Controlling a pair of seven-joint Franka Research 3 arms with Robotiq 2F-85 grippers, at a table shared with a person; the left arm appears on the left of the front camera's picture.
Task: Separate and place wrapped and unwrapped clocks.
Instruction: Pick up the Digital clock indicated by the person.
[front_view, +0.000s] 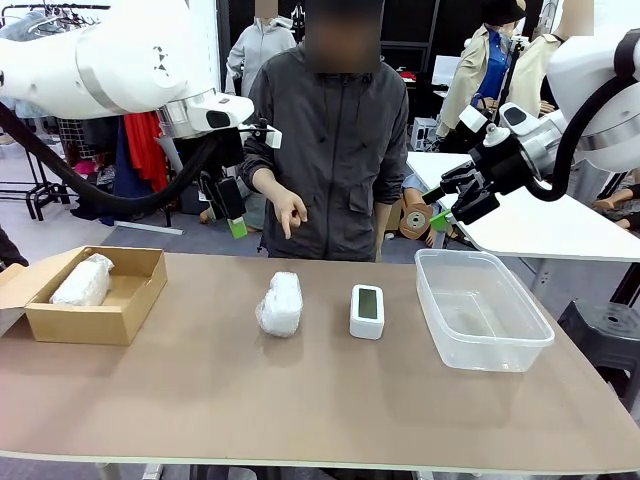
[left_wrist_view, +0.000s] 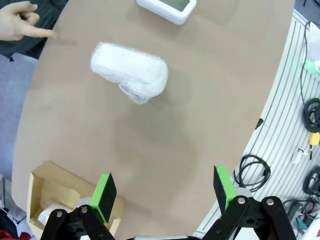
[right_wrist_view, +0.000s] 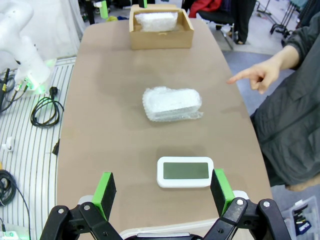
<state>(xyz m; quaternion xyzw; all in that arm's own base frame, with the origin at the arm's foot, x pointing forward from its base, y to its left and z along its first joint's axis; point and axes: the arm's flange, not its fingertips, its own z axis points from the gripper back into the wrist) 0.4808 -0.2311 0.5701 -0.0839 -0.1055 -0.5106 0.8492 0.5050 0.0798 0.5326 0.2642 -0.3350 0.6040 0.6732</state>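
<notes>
Clocks, three in all. One wrapped clock (front_view: 280, 304) lies mid-table, with one bare clock (front_view: 367, 311) near it at 3 o'clock. A second wrapped clock (front_view: 82, 282) lies in the cardboard box (front_view: 90, 322) at 9 o'clock. One clear tub (front_view: 520, 345) sits at 3 o'clock on the brown table (front_view: 300, 400). Clothing racks stand behind. The left gripper (left_wrist_view: 165, 190) and right gripper (front_view: 433, 207) hover with jaws wide and empty.

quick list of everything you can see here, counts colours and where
table: 1, brown, centre
cardboard box: 1, brown, table's left end
clear tub: 1, transparent, empty, table's right end
wrapped clock in box: 1, translucent white, inside cardboard box
wrapped clock on table: 1, translucent white, mid-table
bare clock: 1, white, grey-green screen, right of it
person's hand: 1, pointing, far edge
left gripper: 1, black, green pads, open, raised
right gripper: 1, same, open, raised
</notes>
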